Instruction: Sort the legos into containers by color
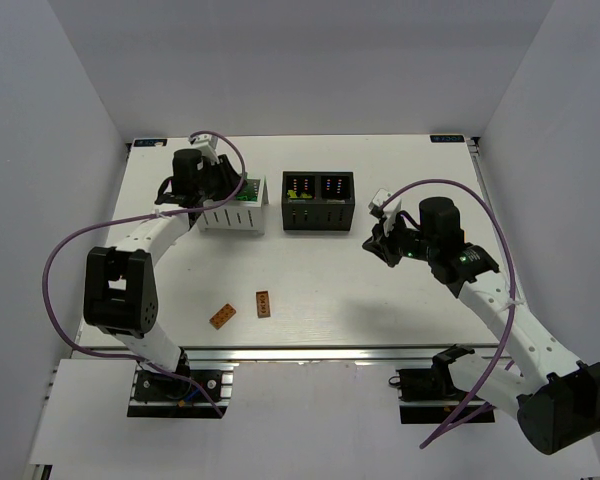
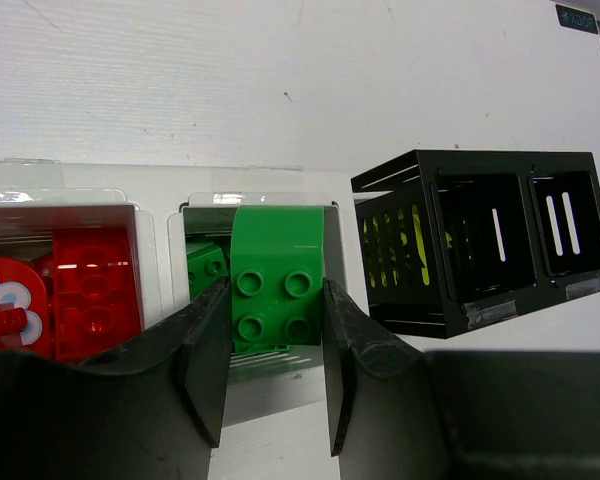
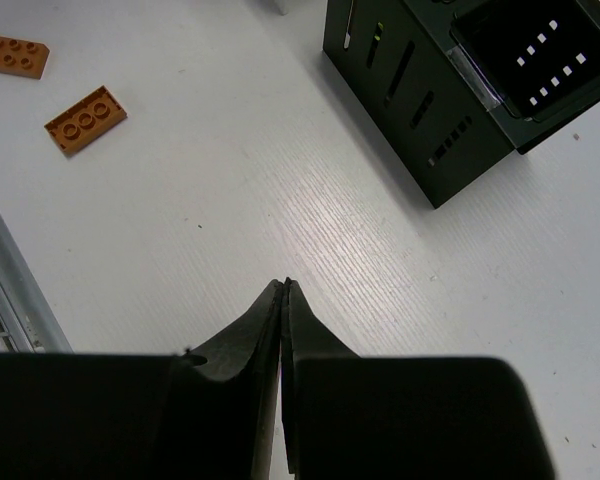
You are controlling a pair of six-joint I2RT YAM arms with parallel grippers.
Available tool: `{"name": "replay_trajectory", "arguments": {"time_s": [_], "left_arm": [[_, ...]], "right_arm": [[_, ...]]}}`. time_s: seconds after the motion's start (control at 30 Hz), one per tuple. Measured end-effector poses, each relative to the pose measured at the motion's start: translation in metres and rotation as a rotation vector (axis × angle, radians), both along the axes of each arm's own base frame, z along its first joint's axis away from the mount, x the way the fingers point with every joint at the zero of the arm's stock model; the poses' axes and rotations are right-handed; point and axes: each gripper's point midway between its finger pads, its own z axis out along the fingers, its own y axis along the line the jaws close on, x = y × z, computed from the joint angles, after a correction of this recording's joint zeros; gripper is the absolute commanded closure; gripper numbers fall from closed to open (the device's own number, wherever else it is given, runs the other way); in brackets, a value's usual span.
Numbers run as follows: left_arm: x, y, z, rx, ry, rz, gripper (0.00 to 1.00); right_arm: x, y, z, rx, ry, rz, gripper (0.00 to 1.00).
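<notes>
Only the left wrist view shows the left gripper (image 2: 275, 300) grasping a green brick (image 2: 278, 250) over the right compartment of the white container (image 2: 160, 255). Red bricks (image 2: 95, 290) fill its left compartment. The right gripper (image 3: 283, 290) is clenched on nothing above the table (image 3: 230, 200), right of the black container (image 3: 420, 120). A left orange brick (image 1: 222, 317) and a right orange brick (image 1: 263, 303) lie near the front edge. The dark corner label (image 2: 577, 18) is too small to read.
</notes>
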Motion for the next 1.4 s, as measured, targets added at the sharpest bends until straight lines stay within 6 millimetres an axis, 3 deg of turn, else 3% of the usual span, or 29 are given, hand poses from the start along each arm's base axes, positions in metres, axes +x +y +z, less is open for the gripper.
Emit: {"name": "replay_trajectory", "arguments": {"time_s": [0.4, 0.53, 0.83, 0.97, 1.07, 1.17, 1.2, 1.23, 1.33, 1.4], "left_arm": [[-0.001, -0.004, 0.000, 0.005, -0.001, -0.007, 0.63], [-0.001, -0.005, 0.000, 0.005, -0.001, -0.008, 0.52], [-0.001, -0.005, 0.000, 0.005, -0.001, -0.009, 0.42], [-0.001, -0.005, 0.000, 0.005, -0.003, -0.009, 0.42], [-0.002, -0.005, 0.003, 0.004, -0.009, -0.009, 0.48], [-0.004, -0.005, 0.013, 0.000, -0.031, -0.010, 0.63], [-0.006, -0.005, 0.019, -0.002, -0.042, -0.011, 0.63], [-0.008, -0.004, 0.026, -0.002, -0.059, -0.013, 0.77], [-0.024, -0.003, 0.057, -0.004, -0.136, -0.030, 0.78], [-0.039, -0.002, 0.088, -0.011, -0.220, -0.042, 0.70]], "right_arm": [[0.000, 0.000, 0.000, 0.000, 0.000, 0.000, 0.93], [0.000, 0.000, 0.000, 0.000, 0.000, 0.000, 0.93], [0.000, 0.000, -0.001, -0.002, 0.004, 0.000, 0.93], [0.000, 0.000, -0.002, -0.002, 0.005, 0.000, 0.93], [0.000, 0.000, -0.002, -0.003, 0.006, 0.000, 0.93], [0.000, 0.001, -0.002, -0.001, 0.006, 0.003, 0.92], [0.000, 0.001, -0.002, 0.000, 0.006, 0.006, 0.91], [-0.001, 0.001, -0.002, 0.001, 0.007, 0.010, 0.89], [-0.002, 0.005, -0.005, 0.003, 0.021, 0.031, 0.83], [-0.003, 0.009, -0.013, -0.006, 0.043, 0.054, 0.81]]}}
